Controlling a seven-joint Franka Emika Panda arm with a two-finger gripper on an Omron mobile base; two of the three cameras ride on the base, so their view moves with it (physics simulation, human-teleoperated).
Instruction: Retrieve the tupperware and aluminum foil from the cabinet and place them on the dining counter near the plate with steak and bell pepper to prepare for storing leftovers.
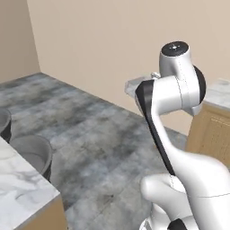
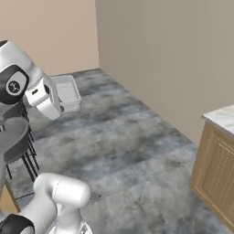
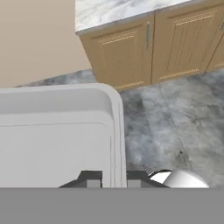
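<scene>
My gripper is shut on the rim of the tupperware, a shallow pale grey-white container with rounded corners. One dark fingertip sits inside the wall and the other outside it. From the right base view the tupperware hangs in the air off the hand, high above the grey floor. A corner of the marble dining counter lies at the lower left, with grey stools beside it. The aluminum foil and the plate are out of view.
Light-wood base cabinets under a marble top stand along the beige wall. Grey stone floor lies open between them and the stools. The white arm rises in front.
</scene>
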